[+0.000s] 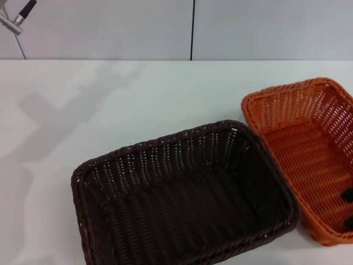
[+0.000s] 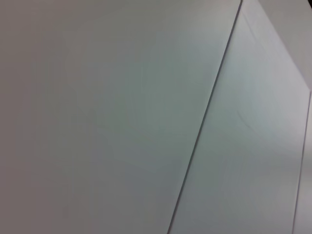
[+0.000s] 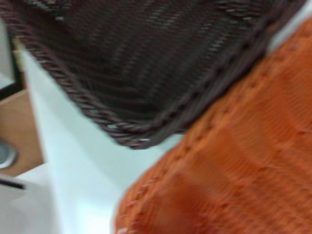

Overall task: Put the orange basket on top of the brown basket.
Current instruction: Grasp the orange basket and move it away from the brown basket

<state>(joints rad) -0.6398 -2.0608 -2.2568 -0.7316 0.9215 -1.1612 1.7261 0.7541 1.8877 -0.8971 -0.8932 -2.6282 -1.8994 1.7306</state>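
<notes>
On the white table (image 1: 138, 99), seen from the head camera, the brown basket (image 1: 182, 193) sits near the front edge, its right rim touching the orange basket (image 1: 309, 160), which runs off the right border; bare tabletop stretches behind and to the left; the left arm (image 1: 16, 16) shows only at the upper left corner. The left wrist camera shows plain pale panels (image 2: 122, 117) only. The right wrist camera hangs close above both baskets' adjoining rims, brown basket (image 3: 146, 63) beside orange basket (image 3: 234, 165); neither gripper's grip can be told.
</notes>
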